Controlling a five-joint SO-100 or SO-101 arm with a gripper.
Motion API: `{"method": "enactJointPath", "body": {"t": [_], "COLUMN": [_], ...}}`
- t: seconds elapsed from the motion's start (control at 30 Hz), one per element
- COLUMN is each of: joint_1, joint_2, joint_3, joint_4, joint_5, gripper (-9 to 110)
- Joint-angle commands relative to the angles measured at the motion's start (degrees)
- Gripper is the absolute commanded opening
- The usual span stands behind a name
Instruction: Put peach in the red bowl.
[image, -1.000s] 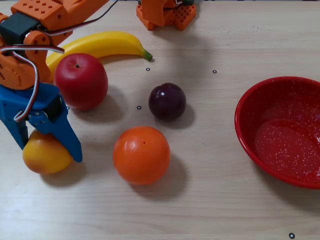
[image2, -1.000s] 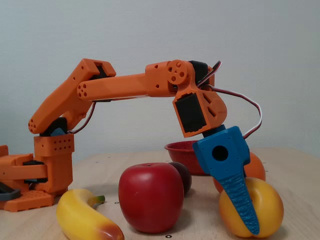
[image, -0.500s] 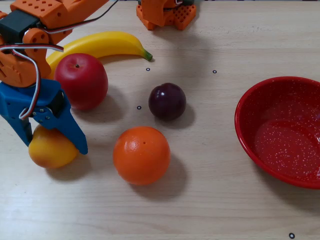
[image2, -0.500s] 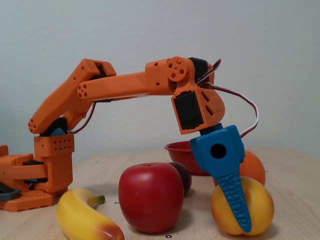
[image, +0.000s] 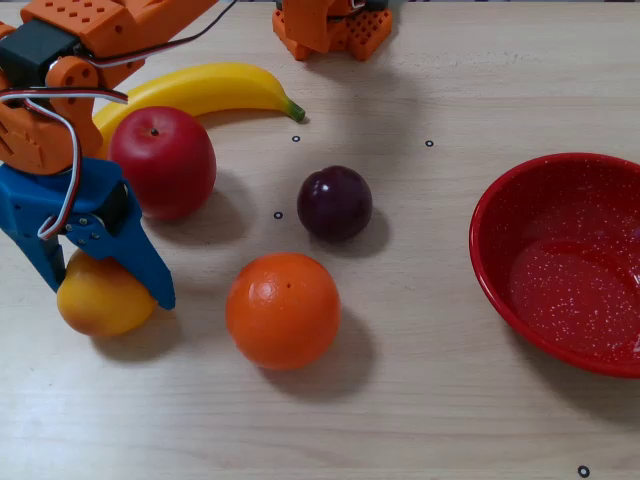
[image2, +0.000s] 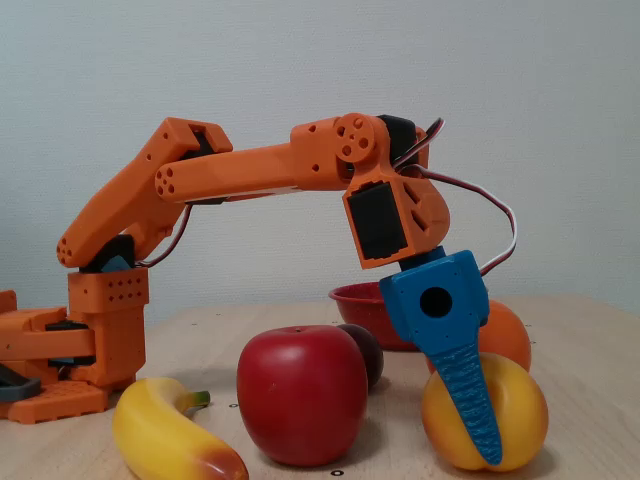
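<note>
The peach, yellow-orange with a reddish blush, sits at the left of the table in a fixed view, below the red apple. My gripper is shut on the peach, one blue finger on each side. From the side the peach is low at the table; I cannot tell if it is lifted. One blue finger crosses its front and the other is hidden. The red bowl stands at the right edge, speckled and holding nothing, and shows behind the arm as a rim.
An orange lies between peach and bowl. A dark plum sits above it and a banana behind the apple. The arm's orange base stands at the top edge.
Over the last second the gripper and the peach in it shifted slightly toward the apple and the arm's base. In the last half second nothing visibly moved.
</note>
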Motion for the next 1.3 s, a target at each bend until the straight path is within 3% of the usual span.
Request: {"method": "enactJointPath", "body": {"t": [0.0,0.8,1.27], "joint_1": [-2.29,-3.34,-4.48], "joint_2": [8.44,28.65,50.19], "joint_3": [-4.57,5.89,20.48], "joint_4": [-1.76,-1.85,3.25], "joint_5": [2.11,11.07,20.83], "gripper": [0,0,0]}}
